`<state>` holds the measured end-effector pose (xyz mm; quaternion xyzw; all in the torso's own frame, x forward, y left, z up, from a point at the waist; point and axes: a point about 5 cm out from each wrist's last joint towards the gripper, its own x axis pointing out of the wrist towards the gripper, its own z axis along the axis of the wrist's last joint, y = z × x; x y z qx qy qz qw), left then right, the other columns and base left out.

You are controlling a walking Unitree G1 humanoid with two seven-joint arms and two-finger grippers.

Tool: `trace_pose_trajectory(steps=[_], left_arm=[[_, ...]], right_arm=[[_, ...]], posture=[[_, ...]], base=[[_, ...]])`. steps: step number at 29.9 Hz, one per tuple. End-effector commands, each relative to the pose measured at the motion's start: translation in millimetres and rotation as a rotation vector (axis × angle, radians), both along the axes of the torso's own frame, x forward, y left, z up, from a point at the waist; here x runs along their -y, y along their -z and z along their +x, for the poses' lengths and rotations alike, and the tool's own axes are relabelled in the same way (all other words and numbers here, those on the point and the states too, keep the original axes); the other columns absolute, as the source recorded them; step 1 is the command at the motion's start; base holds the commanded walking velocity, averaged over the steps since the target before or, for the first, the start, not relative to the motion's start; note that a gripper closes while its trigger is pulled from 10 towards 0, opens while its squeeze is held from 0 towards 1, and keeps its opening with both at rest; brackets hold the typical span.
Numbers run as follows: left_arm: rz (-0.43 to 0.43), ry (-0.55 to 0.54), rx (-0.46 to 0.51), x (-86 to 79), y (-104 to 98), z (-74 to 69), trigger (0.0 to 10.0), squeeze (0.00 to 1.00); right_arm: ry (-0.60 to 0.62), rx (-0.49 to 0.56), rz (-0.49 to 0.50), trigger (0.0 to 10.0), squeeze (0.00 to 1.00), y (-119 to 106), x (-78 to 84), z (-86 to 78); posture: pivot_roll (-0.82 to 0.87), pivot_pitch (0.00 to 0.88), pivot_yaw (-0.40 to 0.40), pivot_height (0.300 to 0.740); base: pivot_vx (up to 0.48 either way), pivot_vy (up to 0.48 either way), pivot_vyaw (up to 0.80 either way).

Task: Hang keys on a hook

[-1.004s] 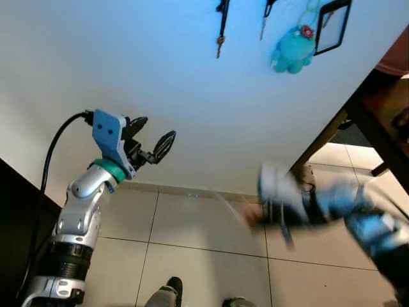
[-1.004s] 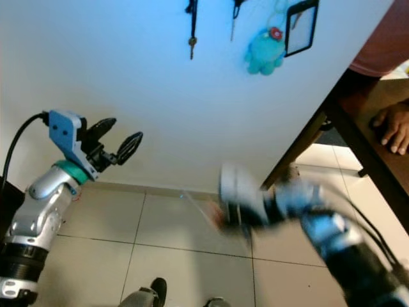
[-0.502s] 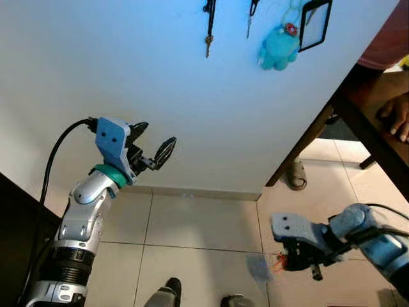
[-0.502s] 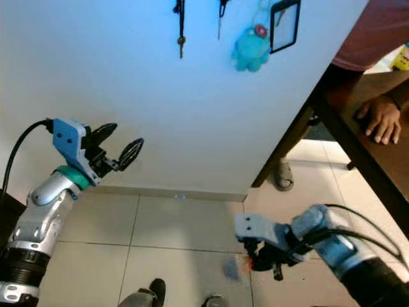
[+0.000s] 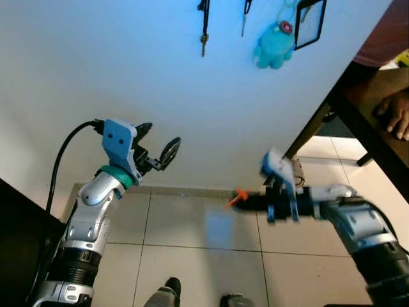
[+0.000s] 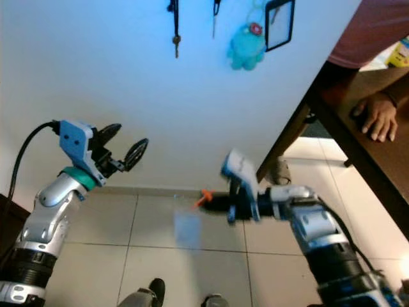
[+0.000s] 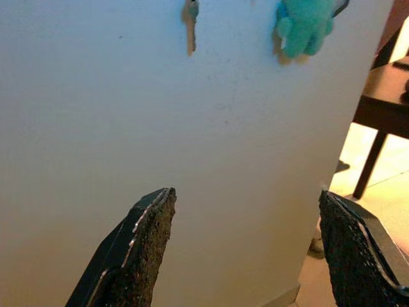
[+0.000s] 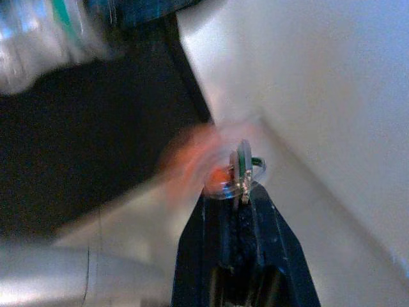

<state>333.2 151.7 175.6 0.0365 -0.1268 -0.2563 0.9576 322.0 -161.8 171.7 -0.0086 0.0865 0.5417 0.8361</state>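
Observation:
My right gripper [image 5: 248,201] reaches left toward the white wall [image 5: 128,70], well above the floor tiles. It is shut on a key ring [image 8: 240,176] with an orange tag [image 5: 238,196] that is blurred by motion. High on the wall hang a dark strap with a key [image 5: 203,25], a second key [image 5: 245,11], a teal plush toy [image 5: 273,46] and a black frame [image 5: 312,24]. Their hooks are cut off by the picture's top edge. My left gripper [image 5: 160,142] is raised in front of the wall, open and empty, its fingers [image 7: 144,249] wide apart.
A dark wooden table [image 5: 370,137] juts in at the right, one leg [image 5: 313,137] close to the wall. A person's hand [image 5: 397,115] rests on it. A black cabinet [image 5: 19,243] stands at the lower left. My feet [image 5: 167,291] stand on beige floor tiles.
My right arm has swung up and now points left toward the wall, keys still in its grip. The left arm has hardly moved. The camera shifted slightly.

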Motion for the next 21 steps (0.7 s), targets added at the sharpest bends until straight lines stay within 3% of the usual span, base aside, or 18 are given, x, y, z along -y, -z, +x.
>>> trace_pose_trajectory(steps=[1,2,4,6,8,9,10,11,13,14,16,20,21], left_arm=[[-0.006,0.0,0.007,0.2,0,-2.0,10.0,1.0],[-0.006,0.0,0.007,0.2,0,-2.0,10.0,1.0],[-0.016,-0.003,0.015,1.8,-1,-2.3,10.0,1.0],[-0.016,-0.003,0.015,1.8,-1,-2.3,10.0,1.0],[-0.028,-0.003,0.022,4.0,-2,-2.2,10.0,1.0],[-0.028,-0.003,0.022,4.0,-2,-2.2,10.0,1.0],[-0.041,-0.002,0.028,5.7,-3,-1.7,10.0,1.0],[-0.041,-0.002,0.028,5.7,-3,-1.7,10.0,1.0],[-0.072,0.001,0.045,9.0,-8,-0.6,10.0,1.0],[-0.072,0.001,0.045,9.0,-8,-0.6,10.0,1.0],[-0.103,0.014,0.064,12.0,-13,-0.8,10.0,1.0],[-0.138,0.03,0.079,13.8,-18,-1.8,10.0,1.0],[-0.151,0.035,0.084,14.0,-19,-2.0,10.0,0.78]], right_arm=[[0.079,0.013,0.175,0.0,0.0,-9,5.4,2.5],[0.079,0.013,0.175,0.0,0.0,-9,5.4,2.5],[0.103,0.082,0.399,0.0,0.0,-28,2.1,1.0],[0.103,0.082,0.399,0.0,0.0,-28,2.1,1.0],[0.099,0.116,0.571,0.0,0.0,-40,-2.4,-2.3],[0.099,0.116,0.571,0.0,0.0,-40,-2.4,-2.3],[0.086,0.129,0.683,0.0,0.0,-47,-5.2,-4.7],[0.086,0.129,0.683,0.0,0.0,-47,-5.2,-4.7],[0.079,0.151,0.907,0.0,0.0,-63,-8.4,-6.9],[0.079,0.151,0.907,0.0,0.0,-63,-8.4,-6.9],[0.084,0.163,1.038,0.0,0.0,-75,-9.7,-6.6],[0.113,0.173,1.13,0.0,0.0,-85,-7.3,-3.2],[0.126,0.175,1.161,0.0,0.0,-88,-6.2,-1.8]], posture=[[-0.03,0.14,0.021,0.74],[-0.03,0.14,0.021,0.74],[-0.03,0.14,0.025,0.74],[-0.03,0.14,0.025,0.74],[-0.03,0.14,0.025,0.74],[-0.03,0.14,0.025,0.74],[-0.03,0.137,0.022,0.74],[-0.03,0.137,0.022,0.74],[-0.03,0.132,0.023,0.74],[-0.03,0.132,0.023,0.74],[-0.03,0.131,0.023,0.74],[-0.03,0.126,0.023,0.74],[-0.03,0.124,0.023,0.74]], base=[[0.0,0.0,0.0],[0.0,0.0,0.0],[0.0,0.0,0.0],[0.0,0.0,0.0],[0.0,0.0,0.0],[0.0,0.0,0.0],[0.0,0.0,0.0],[0.0,0.0,0.0],[0.0,0.0,0.0],[0.0,0.0,0.0],[0.0,0.0,0.0],[0.0,0.0,0.0],[0.0,0.0,0.0]])
